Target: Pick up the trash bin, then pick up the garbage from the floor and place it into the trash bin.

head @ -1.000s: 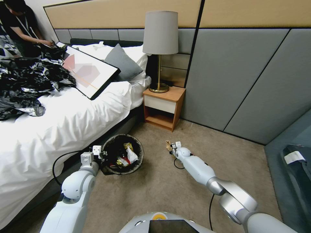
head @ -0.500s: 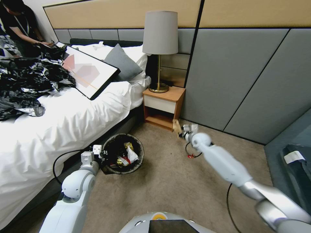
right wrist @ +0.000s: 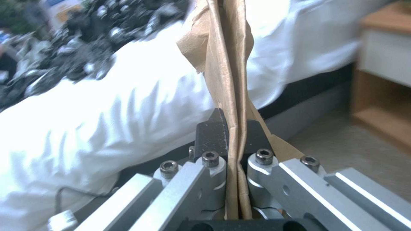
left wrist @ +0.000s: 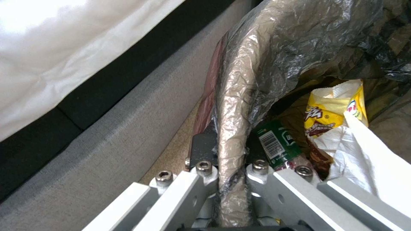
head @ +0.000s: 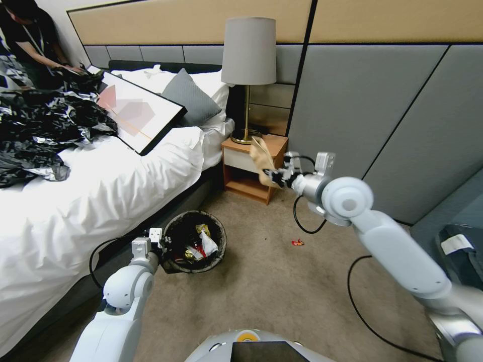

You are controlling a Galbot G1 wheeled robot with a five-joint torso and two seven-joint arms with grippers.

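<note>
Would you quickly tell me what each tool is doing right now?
Left tool: closed on the rim of the trash bin.
Right tool: closed on a brown paper scrap, held up in the air.

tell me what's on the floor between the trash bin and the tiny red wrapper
Bare beige carpet, in the head view: nothing lies between the trash bin, held at its rim by the left gripper, and the tiny red wrapper.
</note>
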